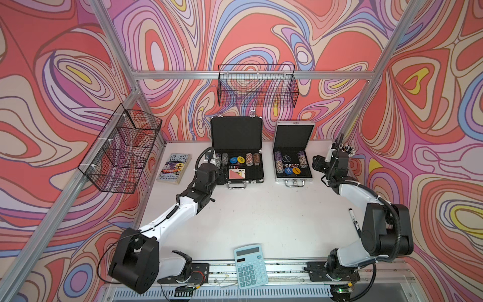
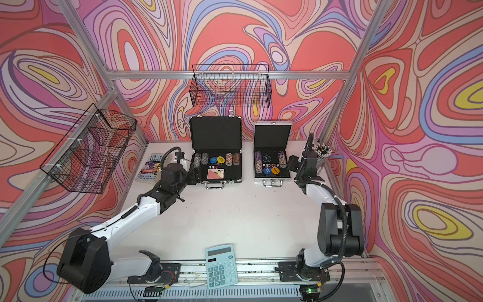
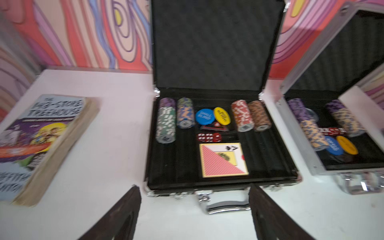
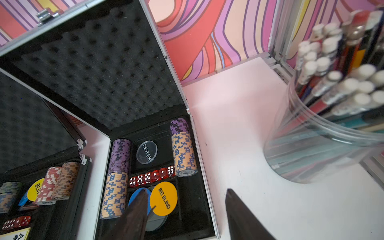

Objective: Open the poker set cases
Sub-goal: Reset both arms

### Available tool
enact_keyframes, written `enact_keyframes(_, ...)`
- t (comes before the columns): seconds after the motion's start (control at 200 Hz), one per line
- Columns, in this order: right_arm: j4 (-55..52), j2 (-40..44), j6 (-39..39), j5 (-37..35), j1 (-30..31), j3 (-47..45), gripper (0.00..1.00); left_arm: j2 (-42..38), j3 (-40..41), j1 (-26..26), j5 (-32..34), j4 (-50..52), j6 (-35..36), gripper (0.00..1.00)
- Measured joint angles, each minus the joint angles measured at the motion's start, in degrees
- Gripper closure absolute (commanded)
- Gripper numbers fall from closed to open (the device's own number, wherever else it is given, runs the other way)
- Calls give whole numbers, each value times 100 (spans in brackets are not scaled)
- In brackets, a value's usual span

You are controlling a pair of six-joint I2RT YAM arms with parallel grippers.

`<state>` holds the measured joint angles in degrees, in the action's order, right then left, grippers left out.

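Both poker set cases stand open at the back of the table, lids upright. The larger black case (image 1: 236, 133) (image 2: 216, 133) (image 3: 209, 45) holds chip stacks, dice and a card deck. The smaller silver case (image 1: 294, 136) (image 2: 272, 136) (image 4: 99, 68) to its right holds chips and dice. My left gripper (image 1: 222, 176) (image 2: 194, 176) (image 3: 193, 187) is open just in front of the black case's front left corner, holding nothing. My right gripper (image 1: 317, 163) (image 2: 294, 160) (image 4: 186, 191) is open and empty beside the silver case. Both of its fingers are outside the tray, off the case's front right corner.
A paperback book (image 1: 173, 168) (image 3: 41, 141) lies left of the black case. A light-blue calculator (image 1: 251, 266) sits at the front edge, and a marker (image 1: 355, 222) lies by the right arm. A clear jar of pens (image 1: 346, 150) (image 4: 332, 124) stands back right. Wire baskets (image 1: 257, 85) (image 1: 122, 149) hang on the walls.
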<state>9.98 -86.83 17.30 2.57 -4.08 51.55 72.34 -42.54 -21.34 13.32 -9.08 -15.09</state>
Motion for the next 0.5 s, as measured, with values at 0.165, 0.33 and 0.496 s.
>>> enact_keyframes(0.165,522,503,101,-205,48,-597,28,-229,1025,605,710,-540,247,12)
enact_keyframes(0.33,776,693,13,-533,170,-1045,20,-402,1705,1071,1228,-927,409,12)
enact_keyframes(0.496,1246,935,-251,-826,361,-1853,14,-402,1921,1244,1432,-1425,643,11)
